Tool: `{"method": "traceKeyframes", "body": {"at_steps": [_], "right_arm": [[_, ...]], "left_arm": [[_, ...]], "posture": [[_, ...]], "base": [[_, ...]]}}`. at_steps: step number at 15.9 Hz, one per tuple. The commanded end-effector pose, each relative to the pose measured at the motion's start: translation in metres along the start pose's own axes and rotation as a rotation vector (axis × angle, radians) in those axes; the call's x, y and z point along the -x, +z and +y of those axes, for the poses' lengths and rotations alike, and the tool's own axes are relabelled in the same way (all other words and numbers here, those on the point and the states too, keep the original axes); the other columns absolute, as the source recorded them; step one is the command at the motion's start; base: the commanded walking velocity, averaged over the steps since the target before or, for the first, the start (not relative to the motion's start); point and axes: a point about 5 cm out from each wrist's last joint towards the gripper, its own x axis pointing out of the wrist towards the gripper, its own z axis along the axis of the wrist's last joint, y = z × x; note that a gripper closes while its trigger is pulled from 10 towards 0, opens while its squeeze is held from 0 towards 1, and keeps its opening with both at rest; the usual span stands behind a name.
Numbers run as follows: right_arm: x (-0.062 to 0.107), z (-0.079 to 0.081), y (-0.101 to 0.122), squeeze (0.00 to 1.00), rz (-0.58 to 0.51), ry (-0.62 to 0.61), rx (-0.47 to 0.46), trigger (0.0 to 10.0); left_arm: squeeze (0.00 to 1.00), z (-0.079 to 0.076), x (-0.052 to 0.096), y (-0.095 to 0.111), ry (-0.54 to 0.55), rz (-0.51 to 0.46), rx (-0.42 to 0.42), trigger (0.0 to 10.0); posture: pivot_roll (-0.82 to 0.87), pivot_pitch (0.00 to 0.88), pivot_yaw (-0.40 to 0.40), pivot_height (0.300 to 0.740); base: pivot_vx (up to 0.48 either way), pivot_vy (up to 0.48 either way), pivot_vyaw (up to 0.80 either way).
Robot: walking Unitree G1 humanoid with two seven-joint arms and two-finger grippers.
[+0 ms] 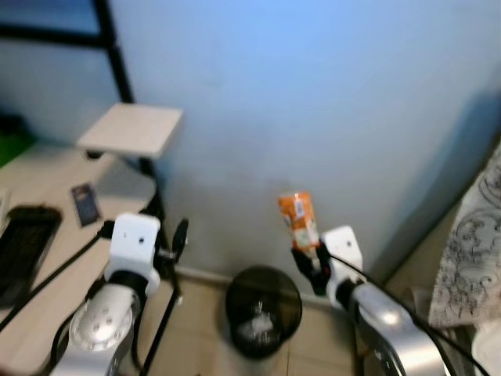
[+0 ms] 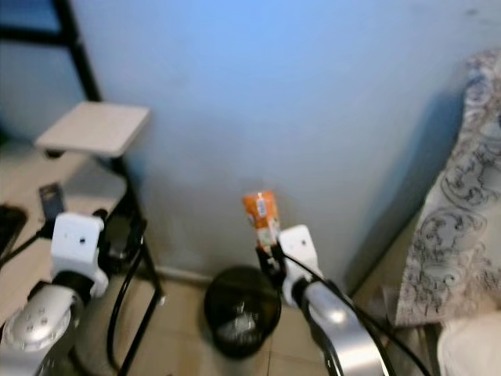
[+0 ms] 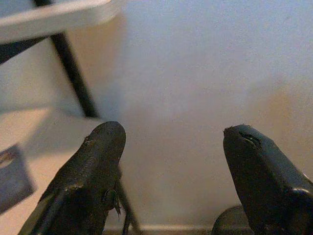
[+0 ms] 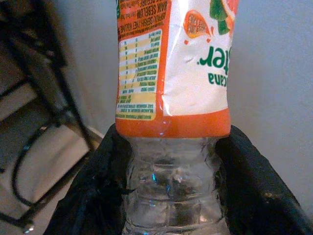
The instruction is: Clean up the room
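We see the right tool (image 1: 305,258) clamped on an orange-labelled bottle (image 1: 300,221), held just right of the black bin (image 1: 263,310); the left tool (image 3: 171,166) hangs apart beside the counter (image 1: 47,266).

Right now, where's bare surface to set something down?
The small raised shelf by the black frame is bare. The desk has a bare strip between the keyboard and its right edge; crowded by the phone. The right gripper holds the bottle above the bin.

Orange-labelled bottle (image 2: 261,217) upside down in the right claw (image 2: 268,252), above a black bin (image 2: 241,310) by the wall.
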Motion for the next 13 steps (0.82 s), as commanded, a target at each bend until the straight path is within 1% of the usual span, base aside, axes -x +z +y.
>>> {"method": "traceKeyframes", "body": {"at_steps": [1, 4, 6, 7, 8, 9, 10, 11, 12, 13], "right_arm": [[0.003, -0.009, 0.0, 0.0, -0.001, -0.029, 0.007, 10.0], [0.003, -0.008, -0.002, 0.0, 0.01, -0.028, 0.014, 10.0], [0.002, -0.009, -0.01, 0.0, 0.077, -0.03, 0.054, 10.0], [0.001, -0.01, -0.014, 0.0, 0.114, -0.004, 0.1, 10.0], [-0.001, -0.011, -0.017, 0.0, 0.143, 0.012, 0.116, 10.0], [-0.006, -0.01, -0.026, 0.0, 0.215, 0.066, 0.173, 10.0], [-0.01, -0.008, -0.033, 0.0, 0.26, 0.106, 0.198, 10.0], [-0.015, -0.007, -0.038, 0.0, 0.283, 0.115, 0.222, 10.0], [-0.023, -0.004, -0.044, 0.0, 0.31, 0.132, 0.245, 10.0], [-0.038, 0.003, -0.052, 0.0, 0.357, 0.163, 0.27, 10.0]], "left_arm": [[0.0, -0.005, -0.001, 0.001, -0.025, -0.005, 0.002, 10.0], [0.0, -0.005, -0.001, 0.002, -0.026, -0.006, 0.001, 10.0], [0.0, -0.005, -0.002, 0.001, -0.042, 0.003, -0.006, 10.0], [0.0, -0.007, -0.003, -0.001, -0.102, 0.015, -0.015, 10.0], [0.0, -0.008, -0.003, -0.003, -0.135, 0.029, -0.022, 10.0], [0.0, -0.009, -0.003, -0.005, -0.197, 0.051, -0.027, 10.0], [0.0, -0.009, -0.003, -0.005, -0.237, 0.053, -0.047, 10.0], [0.0, -0.011, -0.002, -0.006, -0.288, 0.062, -0.06, 10.0], [0.0, -0.012, 0.0, -0.009, -0.356, 0.09, -0.078, 10.0], [0.0, -0.012, 0.003, -0.015, -0.468, 0.136, -0.131, 10.0]], "posture": [[0.03, 0.014, 0.005, 0.74], [0.04, 0.019, 0.005, 0.74], [0.03, 0.025, 0.006, 0.74], [0.03, 0.03, 0.009, 0.74], [0.03, 0.032, 0.013, 0.74], [0.02, 0.038, 0.017, 0.74], [0.01, 0.042, 0.02, 0.74], [0.01, 0.051, 0.021, 0.74], [0.01, 0.054, 0.021, 0.74], [0.0, 0.063, 0.024, 0.74]], "base": [[0.307, 0.0, 0.0], [0.304, 0.0, 0.0], [0.285, 0.0, 0.0], [0.0, 0.0, 0.0], [0.0, 0.0, 0.0], [0.0, 0.0, 0.0], [0.0, 0.0, 0.0], [0.0, 0.0, 0.0], [0.0, 0.0, 0.0], [0.0, 0.0, 0.0]]}}
